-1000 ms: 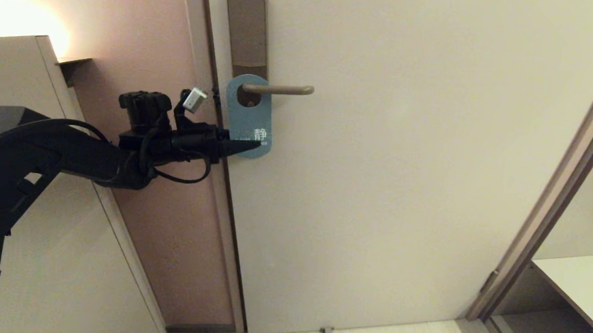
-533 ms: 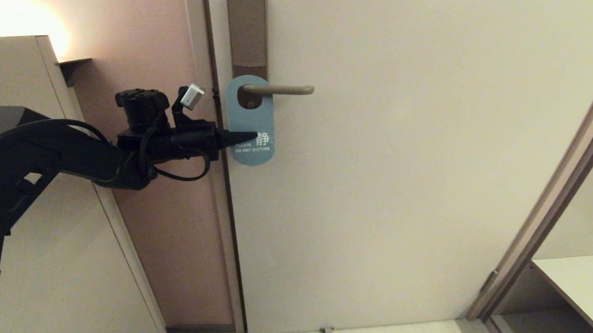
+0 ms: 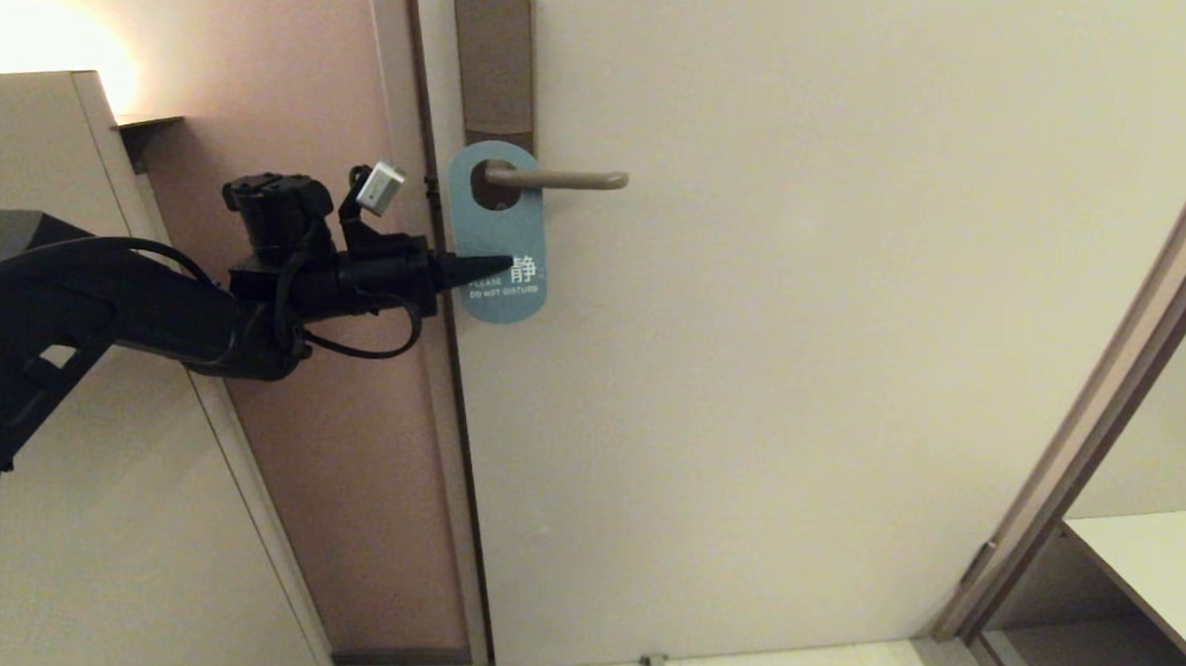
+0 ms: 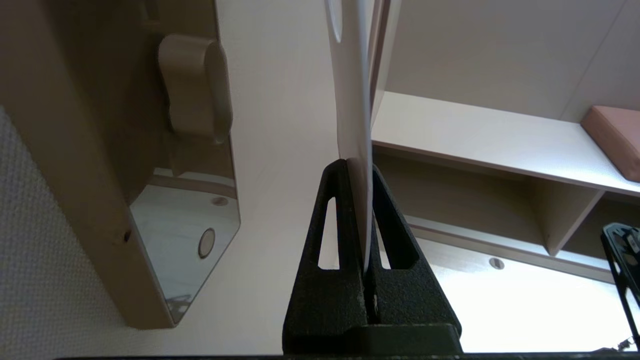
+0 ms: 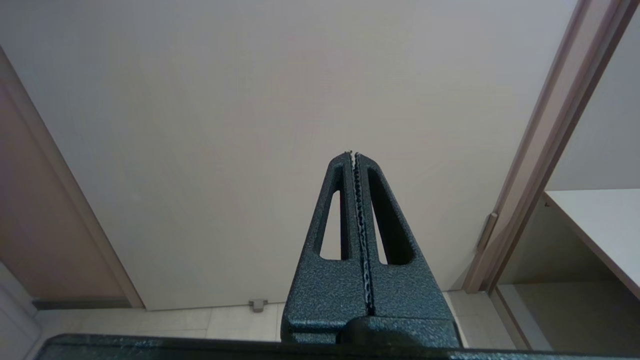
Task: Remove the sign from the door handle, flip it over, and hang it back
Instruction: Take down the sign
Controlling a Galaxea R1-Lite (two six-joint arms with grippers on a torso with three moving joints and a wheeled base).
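Note:
The sign (image 3: pixel 497 254) hangs with its teal "DO NOT DISTURB" side facing out and its oval hole round the door handle (image 3: pixel 560 178), close to the backplate (image 3: pixel 495 63). My left gripper (image 3: pixel 501 264) comes in from the left and is shut on the sign's lower part. The left wrist view shows the sign (image 4: pixel 352 95) edge-on, white, pinched in my left gripper (image 4: pixel 358 167), with the handle (image 4: pixel 196 90) end-on beside it. My right gripper (image 5: pixel 354 154) is shut and empty, held low facing the door; it is out of the head view.
The cream door (image 3: pixel 803 332) has its frame edge (image 3: pixel 424 296) and a pink wall (image 3: pixel 292 110) to the left. A beige cabinet (image 3: pixel 51 139) stands at far left. An open shelf unit (image 3: pixel 1143 567) is at lower right. A door stop (image 3: pixel 653 662) sits on the floor.
My left gripper has risen a little with the sign; the sign has slid up so the handle now sits near the middle of its hole instead of at the top.

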